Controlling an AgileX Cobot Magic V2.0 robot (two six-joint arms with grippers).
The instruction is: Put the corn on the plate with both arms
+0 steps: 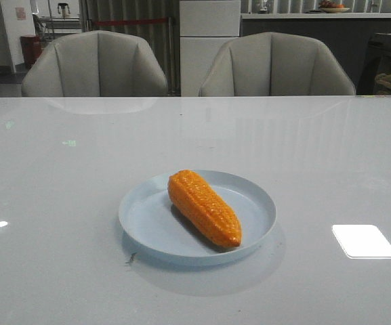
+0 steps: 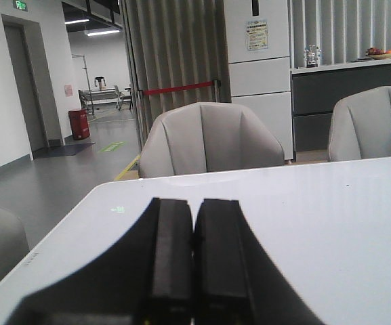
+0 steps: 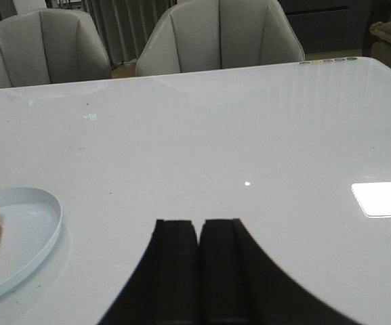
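Glossy pale-grey desk [image 1: 59, 203] fills the front view, w/ two grey padded chairs [image 1: 95, 64] pulled up along its far edge and a white cabinet [image 1: 209, 40] standing behind them. Round shallow pale-blue plate [image 1: 249, 196] sits near the middle of the desk, a bit toward the near edge. Orange tapered toy corn cob w/ bumpy kernel rows [image 1: 203, 207] lies on the plate, set diagonally: thick end toward the far left, narrow tip toward the near right, tip close to the plate's rim. Bright white rectangular reflection [image 1: 363, 241] shows on the desk to the right of the plate, well apart from it. No arm visible in the front view. Left wrist view: black left gripper [image 2: 194, 264] has its jaws pressed together, nothing between them, over bare desk surface near a corner, facing a chair. Right wrist view: black right gripper [image 3: 198, 271] likewise has jaws closed flat against each other, empty; plate's edge and a slice of the corn show at the side of that view, apart from the gripper. Both grippers are clear of corn and plate.
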